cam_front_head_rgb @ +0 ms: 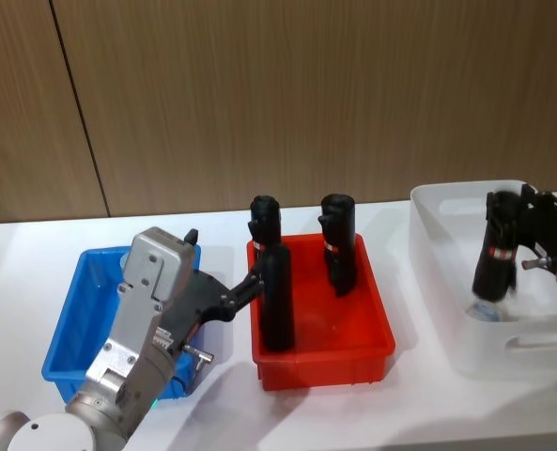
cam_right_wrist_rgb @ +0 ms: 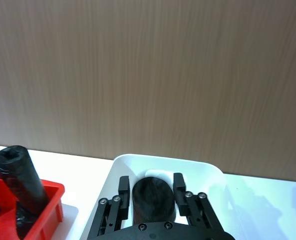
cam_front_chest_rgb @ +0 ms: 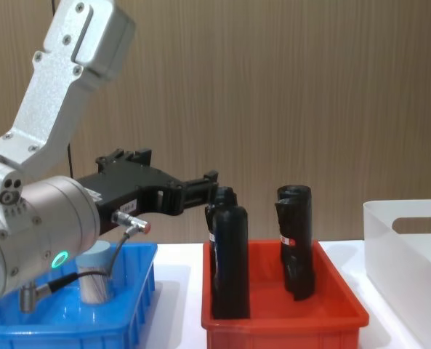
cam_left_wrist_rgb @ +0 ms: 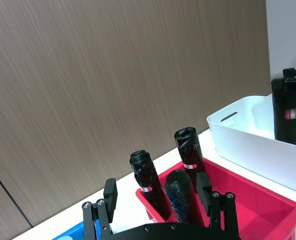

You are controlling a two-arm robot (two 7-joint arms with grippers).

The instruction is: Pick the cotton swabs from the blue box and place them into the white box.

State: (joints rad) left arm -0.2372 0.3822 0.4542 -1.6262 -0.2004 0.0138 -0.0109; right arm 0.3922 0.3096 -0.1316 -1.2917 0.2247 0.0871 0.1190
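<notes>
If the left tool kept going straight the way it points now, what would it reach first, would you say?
Probably the nearest black roll standing at the near left of the red bin. The left tool, open, points rightward from over the blue box, its tips level with the roll's upper part, though depth is uncertain.

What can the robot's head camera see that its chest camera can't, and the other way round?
The head view adds the right gripper, opening around an upright black roll over the white box.

The chest view adds a cotton swabs tub standing in the blue box, close under the left arm.

Both share the open left gripper reaching toward the red bin, where three standing rolls are, with the blue box on one side of it and the white box on the other.
</notes>
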